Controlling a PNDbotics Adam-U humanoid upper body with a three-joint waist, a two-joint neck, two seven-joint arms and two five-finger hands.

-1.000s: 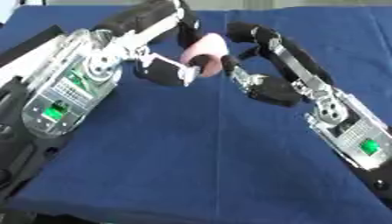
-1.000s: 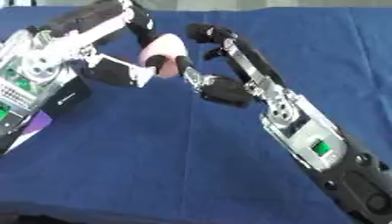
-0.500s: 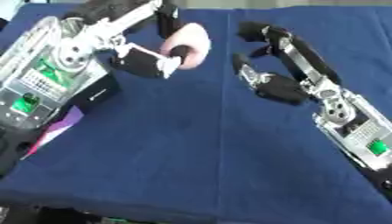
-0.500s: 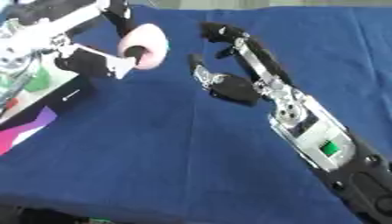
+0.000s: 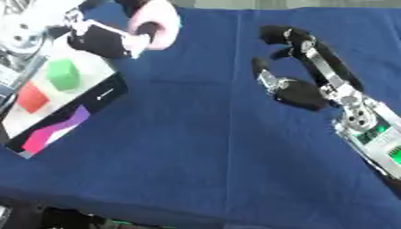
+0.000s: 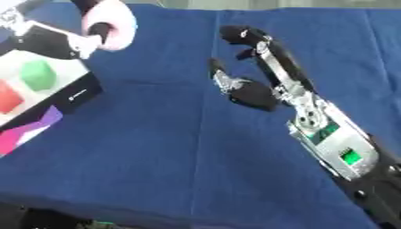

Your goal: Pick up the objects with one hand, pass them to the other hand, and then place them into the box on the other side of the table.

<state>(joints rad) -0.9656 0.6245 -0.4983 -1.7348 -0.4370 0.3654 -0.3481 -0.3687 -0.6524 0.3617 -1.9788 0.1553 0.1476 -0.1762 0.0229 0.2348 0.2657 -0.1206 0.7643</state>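
Note:
My left hand (image 5: 109, 38) is curled round a pink ring-shaped object (image 5: 155, 22) and holds it in the air at the upper left, just past the far right side of the white box (image 5: 95, 71). A green cube (image 5: 62, 74) and a red cube (image 5: 31, 97) lie inside that box. Over the blue cloth at the centre right, my right hand (image 5: 294, 91) hangs with its fingers curved and open, holding nothing. It is well apart from the pink object.
The blue cloth (image 5: 196, 147) covers the table. The box has a black side wall and a pink and purple pattern (image 5: 51, 132) on its near end. My right forearm (image 6: 337, 147) runs down to the lower right corner.
My left hand has carried the pink object leftward, away from the right hand and up to the box. The right hand has stayed open. The left arm has moved aside, bringing the box into view.

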